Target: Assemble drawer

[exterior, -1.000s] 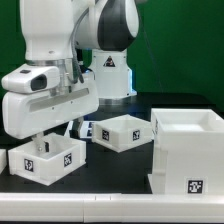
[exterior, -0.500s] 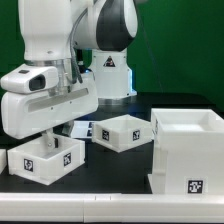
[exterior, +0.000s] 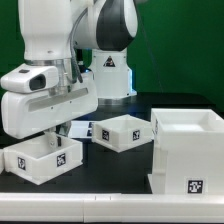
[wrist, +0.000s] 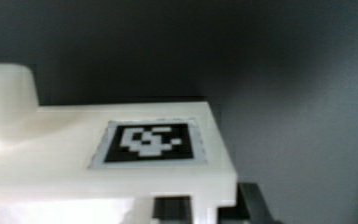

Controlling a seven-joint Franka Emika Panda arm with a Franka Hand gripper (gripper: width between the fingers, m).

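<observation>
A small white drawer box (exterior: 40, 165) with marker tags lies at the exterior view's left and sits tilted on the black table. My gripper (exterior: 45, 135) reaches down onto its far wall and is shut on it. In the wrist view the box's white wall and a tag (wrist: 153, 142) fill the lower left of the frame. My gripper (wrist: 208, 208) shows there as two dark fingers (wrist: 250, 205) with the white wall between them. A second small drawer box (exterior: 122, 133) stands open in the middle. The large white drawer case (exterior: 190, 150) stands at the right.
The robot's white base (exterior: 108, 70) stands behind the middle box. A flat white tagged piece (exterior: 86, 127) shows on the table behind my gripper. The table's front edge (exterior: 100, 195) runs just below the held box.
The left drawer box has shifted a little to the exterior view's left and now sits tilted with my gripper on it. The other parts have not moved.
</observation>
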